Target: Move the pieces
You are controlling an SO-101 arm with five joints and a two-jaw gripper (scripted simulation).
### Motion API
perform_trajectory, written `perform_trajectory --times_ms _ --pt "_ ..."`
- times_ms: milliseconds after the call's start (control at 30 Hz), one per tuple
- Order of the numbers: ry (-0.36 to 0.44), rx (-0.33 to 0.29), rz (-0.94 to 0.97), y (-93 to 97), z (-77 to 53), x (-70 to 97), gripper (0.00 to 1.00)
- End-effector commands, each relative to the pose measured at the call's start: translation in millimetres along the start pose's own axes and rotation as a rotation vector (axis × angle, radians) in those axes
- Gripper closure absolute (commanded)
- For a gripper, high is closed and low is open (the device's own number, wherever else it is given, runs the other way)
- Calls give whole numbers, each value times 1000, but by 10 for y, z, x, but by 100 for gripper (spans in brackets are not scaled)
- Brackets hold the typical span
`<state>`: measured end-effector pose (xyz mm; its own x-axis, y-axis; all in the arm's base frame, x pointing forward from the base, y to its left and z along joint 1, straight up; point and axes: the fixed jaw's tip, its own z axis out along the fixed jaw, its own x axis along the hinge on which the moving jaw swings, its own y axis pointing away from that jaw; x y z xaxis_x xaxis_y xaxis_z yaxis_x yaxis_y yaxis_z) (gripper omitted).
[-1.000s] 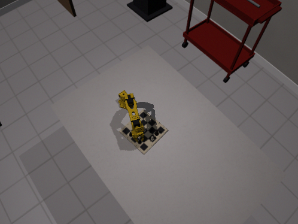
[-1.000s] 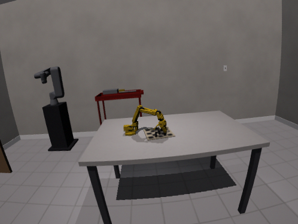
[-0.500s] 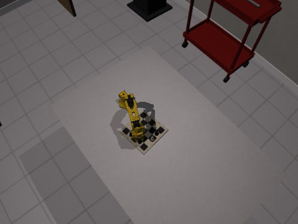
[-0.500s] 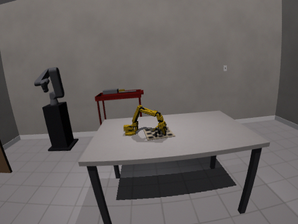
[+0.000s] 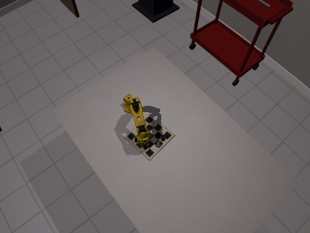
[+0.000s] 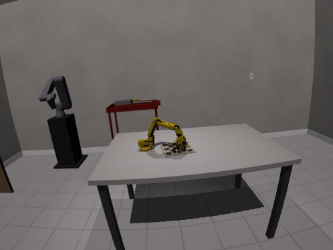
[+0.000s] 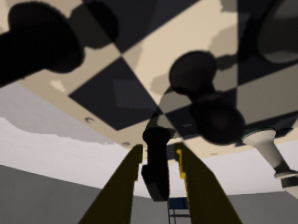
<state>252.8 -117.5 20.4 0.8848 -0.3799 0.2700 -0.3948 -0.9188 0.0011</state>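
The chessboard (image 5: pixel 131 136) (image 6: pixel 191 150) lies on the table. My gripper (image 5: pixel 145 146) (image 6: pixel 182 149) (image 7: pixel 158 150) is slightly open low over the board. A black piece (image 7: pixel 157 165) stands between its two jaws, with narrow gaps on both sides, on what looks like D1. The dark C1 square (image 7: pixel 112 95) by the C label shows bare. Another black piece (image 7: pixel 217 122) stands further in toward the board's middle; its exact square is hard to tell. The arm hides part of the board in the top view.
A large black piece (image 7: pixel 47 37) stands at the upper left of the wrist view, on my left. A white piece (image 7: pixel 270 147) stands to the right, and a grey-looking piece (image 7: pixel 284 32) shows at the upper right edge.
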Motion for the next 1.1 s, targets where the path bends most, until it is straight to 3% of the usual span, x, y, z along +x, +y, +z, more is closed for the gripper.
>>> perform_trajectory --times_ms 0,1067 --pt "19 -2 5 27 -55 39 87" --pt "19 1 4 2 -101 90 87"
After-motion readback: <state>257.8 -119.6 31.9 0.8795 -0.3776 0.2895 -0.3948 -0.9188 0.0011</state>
